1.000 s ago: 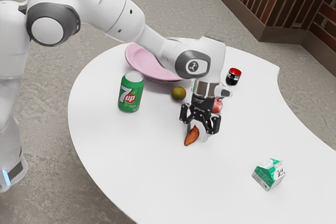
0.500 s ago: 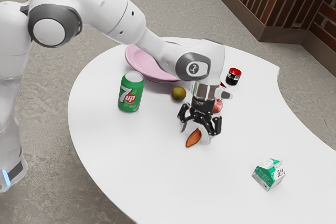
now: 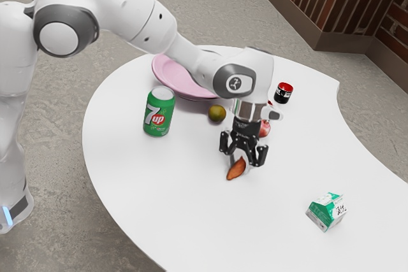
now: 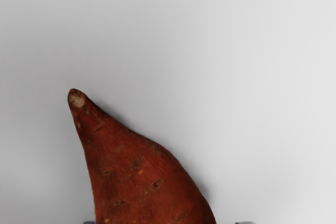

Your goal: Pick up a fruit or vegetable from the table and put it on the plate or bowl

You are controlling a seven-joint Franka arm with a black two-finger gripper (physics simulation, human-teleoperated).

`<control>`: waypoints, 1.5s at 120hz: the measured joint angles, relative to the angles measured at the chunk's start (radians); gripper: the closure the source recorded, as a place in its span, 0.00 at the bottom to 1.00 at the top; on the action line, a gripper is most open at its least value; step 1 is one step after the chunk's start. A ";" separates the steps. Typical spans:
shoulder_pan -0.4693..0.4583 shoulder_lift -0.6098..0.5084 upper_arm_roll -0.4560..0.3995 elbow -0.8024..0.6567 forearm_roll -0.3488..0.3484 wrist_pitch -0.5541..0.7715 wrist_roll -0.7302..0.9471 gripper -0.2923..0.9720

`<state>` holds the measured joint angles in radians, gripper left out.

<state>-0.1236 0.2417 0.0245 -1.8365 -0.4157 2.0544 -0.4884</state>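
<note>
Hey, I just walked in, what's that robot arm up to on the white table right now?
The Franka arm has its gripper right over a sweet potato near the middle of the table. The wrist view shows the potato directly under the hand. I cannot tell whether it is actually gripped. The pink plate sits further back, behind the 7up can, so the potato is not on it yet.

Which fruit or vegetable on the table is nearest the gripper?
The pointed reddish-brown sweet potato, directly under the gripper. The green fruit sits farther off by the pink plate; the red fruit is up behind the gripper.
</note>
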 joint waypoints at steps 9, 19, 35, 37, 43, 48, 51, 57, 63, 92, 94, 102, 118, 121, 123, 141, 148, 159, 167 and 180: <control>0.000 0.001 0.000 0.000 0.000 -0.001 -0.003 0.50; 0.000 0.000 0.000 0.000 0.000 -0.001 -0.006 0.49; -0.001 -0.001 0.001 0.001 0.003 0.002 -0.010 0.54; -0.001 -0.001 0.001 0.001 0.003 0.003 -0.011 0.55; 0.000 -0.001 0.000 0.001 0.004 0.004 -0.013 0.59; 0.001 -0.001 0.000 0.000 0.005 0.004 -0.015 0.60; 0.001 0.000 0.000 0.000 0.005 0.004 -0.016 0.60; 0.001 0.000 0.000 0.000 0.004 0.005 -0.018 0.60; 0.001 0.000 0.000 0.000 0.004 0.005 -0.020 0.60; 0.002 -0.062 0.002 0.000 0.046 0.006 -0.036 0.64; 0.003 -0.077 0.002 0.000 0.055 0.006 -0.038 0.64; 0.016 -0.137 0.010 0.000 0.083 0.005 -0.048 0.64; 0.099 -0.229 0.055 0.000 0.135 0.001 -0.063 0.64; 0.124 -0.240 0.060 0.000 0.142 0.000 -0.065 0.64; 0.142 -0.245 0.062 0.000 0.145 -0.001 -0.067 0.64; 0.326 -0.260 0.069 0.000 0.164 -0.005 -0.078 0.64; 0.401 -0.259 0.069 0.000 0.166 -0.007 -0.079 0.64; 0.518 -0.248 0.070 0.006 0.169 -0.008 -0.078 0.64; 0.601 -0.217 0.069 0.034 0.169 -0.008 -0.073 0.64; 0.667 -0.189 0.070 0.054 0.168 -0.008 -0.067 0.64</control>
<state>0.5439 0.0525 0.0942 -1.7829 -0.2478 2.0467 -0.5550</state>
